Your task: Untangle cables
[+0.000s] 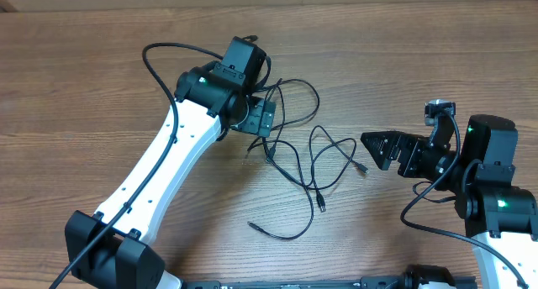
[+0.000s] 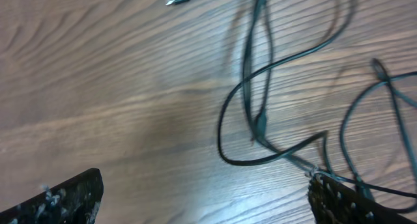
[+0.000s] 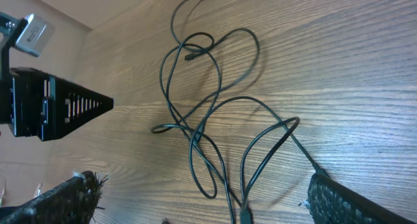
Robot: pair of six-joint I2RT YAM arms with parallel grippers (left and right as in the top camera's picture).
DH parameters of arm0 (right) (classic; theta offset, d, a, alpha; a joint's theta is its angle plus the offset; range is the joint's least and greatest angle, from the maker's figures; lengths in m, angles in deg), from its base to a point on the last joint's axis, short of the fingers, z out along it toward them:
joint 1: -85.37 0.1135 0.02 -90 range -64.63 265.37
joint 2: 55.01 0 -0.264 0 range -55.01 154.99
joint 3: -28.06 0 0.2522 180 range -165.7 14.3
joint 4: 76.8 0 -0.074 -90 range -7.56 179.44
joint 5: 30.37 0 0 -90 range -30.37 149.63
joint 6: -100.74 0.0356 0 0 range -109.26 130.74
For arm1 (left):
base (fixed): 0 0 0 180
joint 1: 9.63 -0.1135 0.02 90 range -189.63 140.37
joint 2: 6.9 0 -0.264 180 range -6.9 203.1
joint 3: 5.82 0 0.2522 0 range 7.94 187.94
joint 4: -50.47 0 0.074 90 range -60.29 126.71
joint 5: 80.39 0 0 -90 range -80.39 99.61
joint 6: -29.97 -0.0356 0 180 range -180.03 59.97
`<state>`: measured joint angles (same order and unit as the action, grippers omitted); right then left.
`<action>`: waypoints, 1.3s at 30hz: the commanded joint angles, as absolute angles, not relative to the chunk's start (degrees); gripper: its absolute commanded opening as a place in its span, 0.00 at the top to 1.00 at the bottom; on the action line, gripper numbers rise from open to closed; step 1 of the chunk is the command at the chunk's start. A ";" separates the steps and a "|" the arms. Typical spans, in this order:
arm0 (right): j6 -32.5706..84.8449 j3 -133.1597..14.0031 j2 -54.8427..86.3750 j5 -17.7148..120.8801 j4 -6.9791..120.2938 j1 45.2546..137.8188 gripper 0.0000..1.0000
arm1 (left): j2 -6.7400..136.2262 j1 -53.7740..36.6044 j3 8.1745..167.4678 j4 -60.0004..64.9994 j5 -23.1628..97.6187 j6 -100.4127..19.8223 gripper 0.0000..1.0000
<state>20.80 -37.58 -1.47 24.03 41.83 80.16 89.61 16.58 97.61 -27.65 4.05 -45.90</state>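
**Overhead view.** A wooden table (image 1: 84, 70) fills the frame, its far edge running along the top. The left gripper (image 1: 269, 119) sits near the middle, its jaws apart. The cables (image 1: 313, 159), thin black cords in loose crossing loops, lie flat on the wood. They start right at the left gripper and spread to its right and toward the near side. The right gripper (image 1: 376, 150) is well to the right of the left gripper, past the loops, with its jaws spread and nothing in them. Bare wood lies to the left of the left gripper and beyond it, up to the far edge.

**Left wrist view.** The left gripper (image 2: 205, 204) is wide open, its fingers (image 2: 58, 198) in the two bottom corners. The cables (image 2: 251, 87) cross ahead and to the right. One strand reaches the right-hand fingertip; whether it touches is unclear. The wood between the fingers is bare.

**Right wrist view.** The right gripper (image 3: 202, 201) is spread wide above the table. The cables (image 3: 195, 129) loop in front of it, with the left gripper (image 3: 104, 105) beyond them at the left edge.
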 commanded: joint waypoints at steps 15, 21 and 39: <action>20.78 -39.55 -0.77 24.27 42.02 79.99 0.00 | 89.74 7.21 98.79 -29.16 2.17 -34.47 0.01; 20.78 -39.52 3.01 23.99 42.22 80.01 0.00 | 89.74 3.84 98.79 -27.65 8.42 -43.80 0.00; 16.19 -39.57 6.86 23.59 47.36 89.89 0.00 | 95.53 1.63 98.79 -23.15 12.20 -56.66 0.08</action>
